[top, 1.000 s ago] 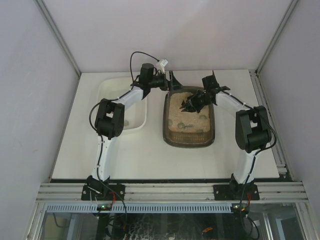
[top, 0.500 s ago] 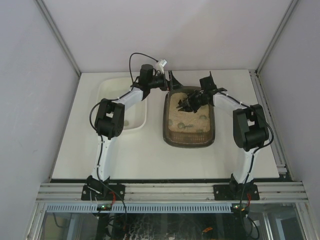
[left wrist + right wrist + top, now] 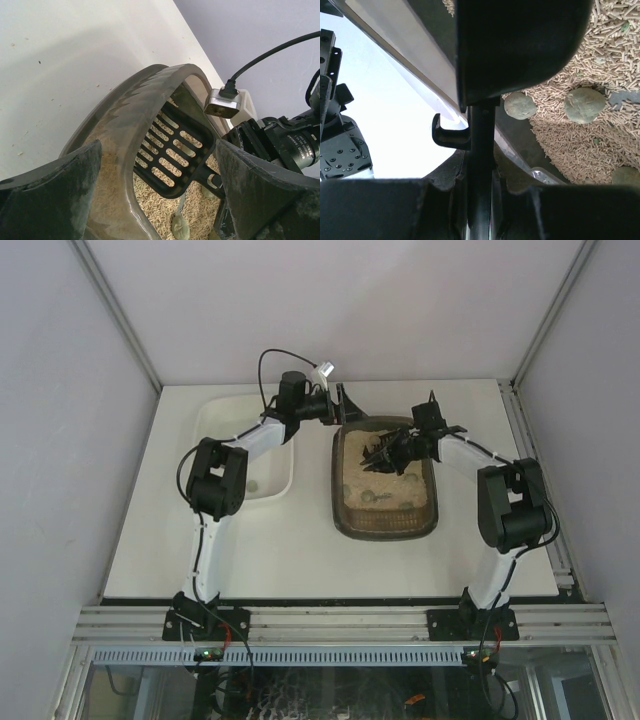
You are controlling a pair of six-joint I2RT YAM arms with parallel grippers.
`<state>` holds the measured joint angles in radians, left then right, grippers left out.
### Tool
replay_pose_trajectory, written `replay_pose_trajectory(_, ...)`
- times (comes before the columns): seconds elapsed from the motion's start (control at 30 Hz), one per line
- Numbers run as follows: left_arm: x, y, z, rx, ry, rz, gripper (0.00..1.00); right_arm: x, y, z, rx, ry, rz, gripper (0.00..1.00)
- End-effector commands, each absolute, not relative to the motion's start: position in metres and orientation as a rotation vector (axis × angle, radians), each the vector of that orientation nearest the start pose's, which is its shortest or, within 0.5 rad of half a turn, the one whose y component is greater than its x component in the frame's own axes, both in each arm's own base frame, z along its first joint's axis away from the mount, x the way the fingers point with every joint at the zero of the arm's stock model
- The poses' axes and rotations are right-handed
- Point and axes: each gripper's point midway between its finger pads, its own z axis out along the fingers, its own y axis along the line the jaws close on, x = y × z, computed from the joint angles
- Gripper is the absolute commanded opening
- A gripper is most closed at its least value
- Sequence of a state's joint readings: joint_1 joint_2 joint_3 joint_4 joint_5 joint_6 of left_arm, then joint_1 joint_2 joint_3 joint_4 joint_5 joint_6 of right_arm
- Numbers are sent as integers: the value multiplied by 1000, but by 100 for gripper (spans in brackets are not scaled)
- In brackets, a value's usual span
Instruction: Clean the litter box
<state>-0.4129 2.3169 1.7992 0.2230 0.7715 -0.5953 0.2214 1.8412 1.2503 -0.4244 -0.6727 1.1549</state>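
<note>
The litter box [image 3: 386,531] is sitting right of centre on the worktop [image 3: 300,560]. The left claw [image 3: 342,408] is gaping wide around its far-left corner rim. The right claw [image 3: 480,145] is clamping a black slotted scoop's [image 3: 172,155] handle inside the box.

Table [image 3: 300,550]: litter box [image 3: 385,531], white tub [image 3: 215,425]

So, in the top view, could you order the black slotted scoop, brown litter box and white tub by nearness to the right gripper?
1. Black slotted scoop: in the right gripper.
2. Dark brown litter box: beneath it.
3. White plastic tub: far left.
</note>
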Motion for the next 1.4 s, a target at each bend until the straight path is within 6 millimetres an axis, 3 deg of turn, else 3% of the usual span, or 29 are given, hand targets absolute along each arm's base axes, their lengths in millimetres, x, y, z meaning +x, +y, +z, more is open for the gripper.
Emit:
replay_pose_trajectory(0.0, 468, -385, 199, 490, 1928, -1499, 98, 369, 220, 125, 985, 2656, 1326, 0)
replay_pose_trajectory(0.23, 466, -383, 194, 492, 1937, -1489, 98, 360, 219, 116, 956, 2686, 1341, 0)
replay_pose_trajectory(0.43, 466, -382, 193, 494, 1939, -1484, 97, 361, 219, 123, 762, 2633, 1411, 0)
replay_pose_trajectory(0.67, 465, -376, 194, 487, 1940, -1478, 97, 350, 213, 100, 678, 2565, 1510, 0)
replay_pose_trajectory(0.77, 466, -371, 197, 479, 1942, -1469, 97, 343, 212, 99, 637, 2519, 1524, 0)
replay_pose_trajectory(0.93, 470, -366, 197, 444, 1969, -1443, 97, 332, 214, 109, 572, 2444, 1575, 0)
replay_pose_trajectory(1.2, 468, -354, 199, 377, 2076, -1343, 95, 299, 213, 122, 414, 2406, 1595, 0)
replay_pose_trajectory(1.37, 441, -335, 214, 459, 2131, -1260, 93, 278, 213, 140, 270, 2296, 1662, 0)
